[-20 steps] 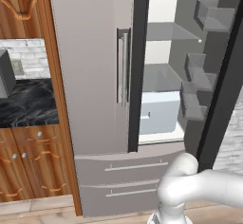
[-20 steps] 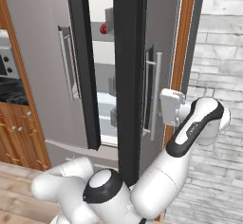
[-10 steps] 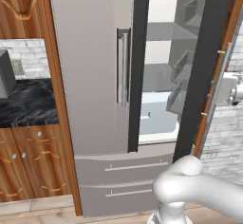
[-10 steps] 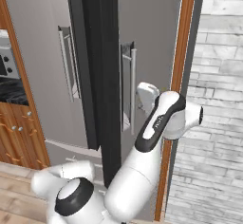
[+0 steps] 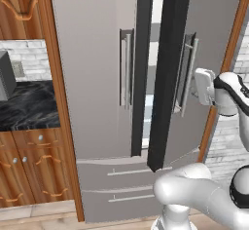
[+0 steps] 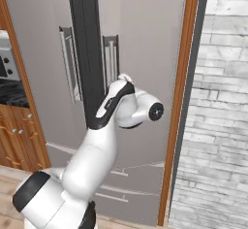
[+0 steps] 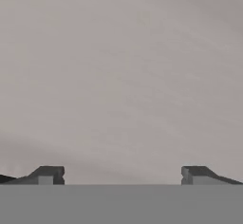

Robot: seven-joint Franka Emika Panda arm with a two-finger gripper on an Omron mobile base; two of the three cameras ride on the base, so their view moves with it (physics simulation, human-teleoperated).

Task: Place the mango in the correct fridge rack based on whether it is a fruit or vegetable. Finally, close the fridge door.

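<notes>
Your pincer (image 7: 122,174) has its jaws spread wide with nothing between them, and right ahead of the tips you have only flat grey panel: that is the outer face of the fridge's right door (image 5: 214,53), so close that, as I read it, you are pushing with the hand rather than gripping anything. That makes sense for a closing move, since an open, empty hand laid flat gives a broad push and there is no handle to hook. Just to the side of your hand stands the right door's silver handle (image 5: 188,73), left alone, which fits a push on the panel instead. A little farther over, the door's dark edge (image 5: 168,73) sits near the left door (image 5: 92,68), with a narrow bright gap remaining between them, so I'd call the door nearly shut but not yet sealed. The mango I cannot point out for you; I judge it is inside on a rack behind that door, but I cannot confirm it. Farthest off, beyond the left door, lie the dark counter (image 5: 26,105) and wooden cabinets (image 5: 29,170).
</notes>
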